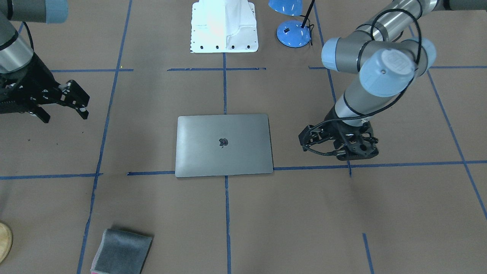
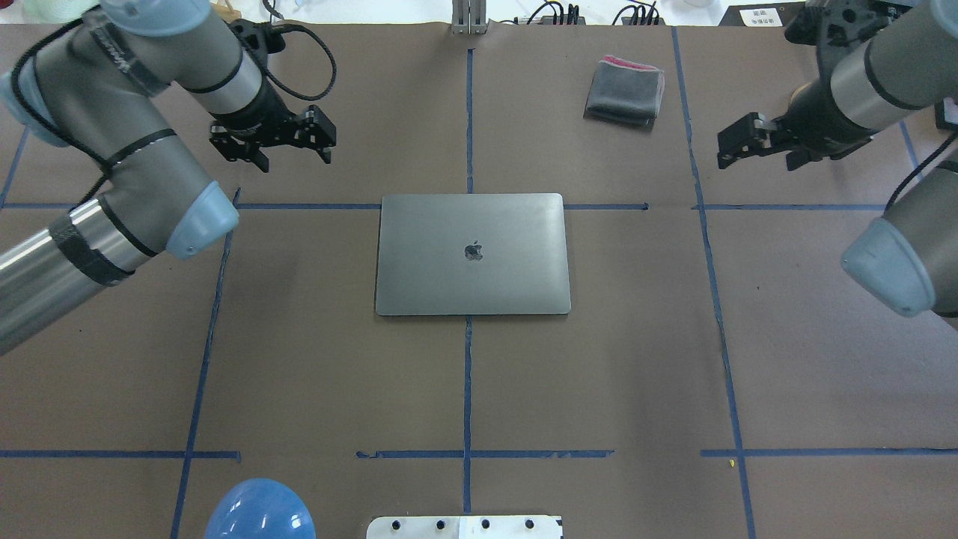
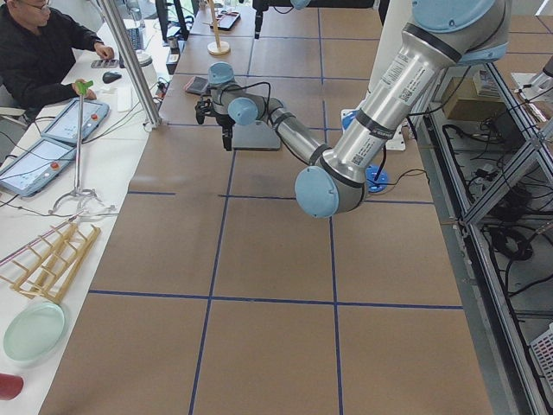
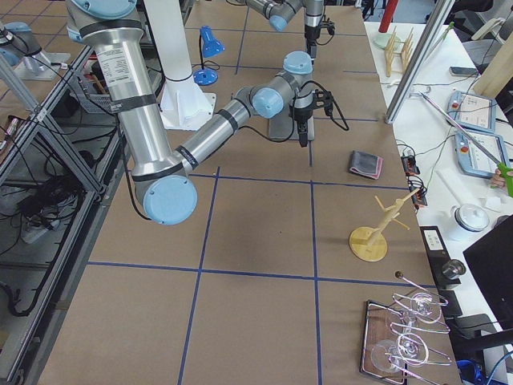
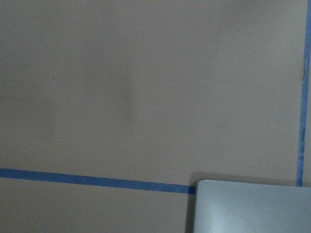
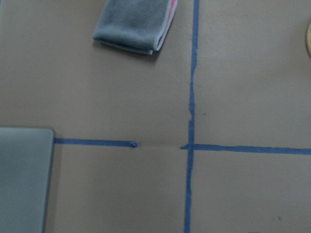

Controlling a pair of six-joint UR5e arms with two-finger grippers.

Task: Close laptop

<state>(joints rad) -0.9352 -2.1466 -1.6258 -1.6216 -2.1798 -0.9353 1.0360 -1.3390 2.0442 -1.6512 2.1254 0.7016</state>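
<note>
Tape (image 2: 467, 374) in blue lines marks the brown tabletop (image 2: 337, 374) into squares, and the laptop (image 2: 471, 277) lies at the middle of it, where 2 lines cross. Its lid is fully down, flat on the base, with the dark apple logo facing up; no keys or screen show. In the front-facing view the laptop (image 1: 223, 156) is the same closed grey slab.

The left end effector (image 2: 293, 159) hangs above the tabletop off the laptop's far left corner in the overhead view, apart from it and holding nothing, its 2 fingers spread. Its wrist camera looks straight down on bare tabletop, with 1 corner of the laptop (image 5: 252, 208) at the bottom right.

The right end effector (image 2: 760, 161) hangs on the far right, well apart from the laptop, its 2 fingers also spread and empty. From the front it shows as a black end effector (image 1: 64, 116) at the left edge. Its wrist camera catches 1 edge of the laptop (image 6: 24, 184) and a folded grey cloth (image 6: 133, 24) with a pink hem.

That cloth (image 2: 625, 91) lies on the far side of the tabletop, right of centre, clear of both arms. A blue lamp (image 1: 293, 33) stands beside the white robot base (image 1: 223, 26).
</note>
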